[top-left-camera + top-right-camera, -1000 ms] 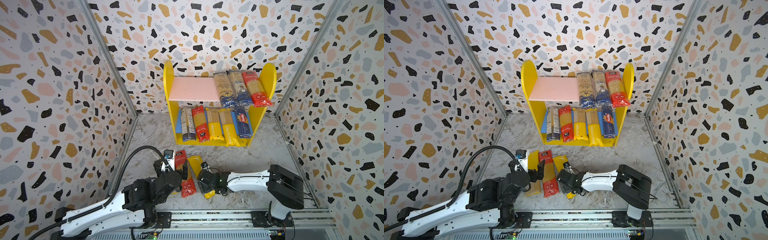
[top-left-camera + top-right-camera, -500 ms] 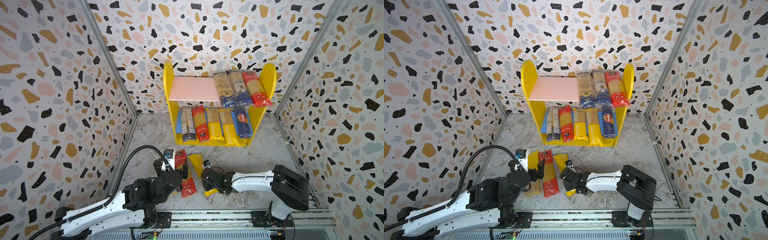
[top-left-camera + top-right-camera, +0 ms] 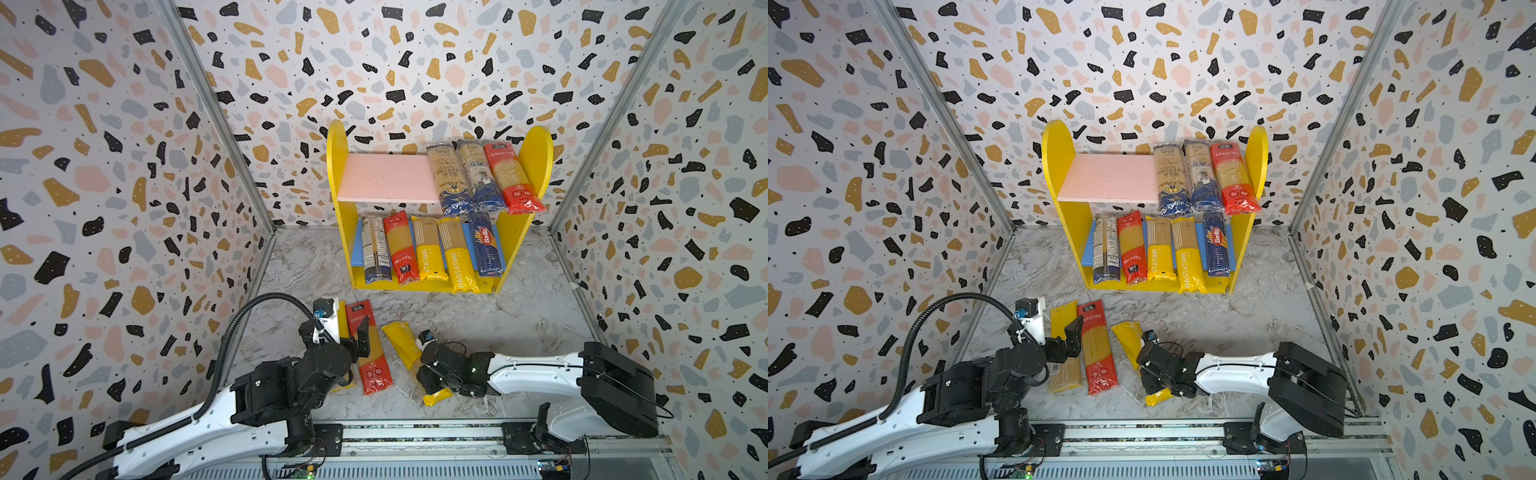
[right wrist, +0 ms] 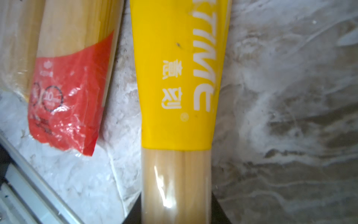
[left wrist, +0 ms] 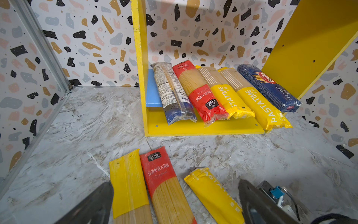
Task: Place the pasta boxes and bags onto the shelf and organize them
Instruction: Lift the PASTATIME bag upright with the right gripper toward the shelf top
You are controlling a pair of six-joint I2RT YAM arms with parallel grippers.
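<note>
Left arm: the left fingers are standing wide apart and holding nothing, hovering high over the tabletop at the near left.
Under that arm: a yellow-topped pack and a red pack are lying flat, side by side and touching. Their long axes are pointing away toward the shelf.
Centre: the yellow PASTATIME pack is lying just right of the red pack and apart from it. It is slanting, its far end leaning left and its near end right.
Right arm: the right fingers are clamping that slanted pack on its clear near half, one finger on each long side. I cannot tell whether it is clearing the tabletop.
Back wall: five packs are filling the shelf's lower tier. The pink upper board is showing bare on its left part and carrying three packs on its right.
What the move is turning on: the gripped pack is sitting askew to the shelved ones. The right arm, being the one holding it, is probably needing to swing its long axis front to back before carrying it up to the bare part of the board.
</note>
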